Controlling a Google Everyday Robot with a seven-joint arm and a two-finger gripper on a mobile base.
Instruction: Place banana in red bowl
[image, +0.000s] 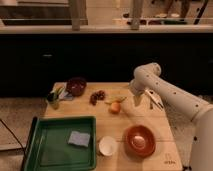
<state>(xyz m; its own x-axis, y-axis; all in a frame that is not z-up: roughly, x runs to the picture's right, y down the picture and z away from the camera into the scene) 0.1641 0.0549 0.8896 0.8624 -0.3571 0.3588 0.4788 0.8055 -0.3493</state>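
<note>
The banana (116, 101) lies on the wooden table just behind the round orange fruit (115, 107), near the table's middle. The red bowl (140, 140) stands empty at the front right of the table. My gripper (143, 101) hangs from the white arm (170, 95) over the table, a little to the right of the banana and apart from it. It is open and empty, well behind the red bowl.
A dark grape bunch (97, 95) lies left of the banana. A maroon bowl (76, 86) and a green-and-yellow item (55, 96) are at the back left. A green tray (45, 150) with a blue sponge (78, 138) is front left, and a white cup (107, 146) stands beside the red bowl.
</note>
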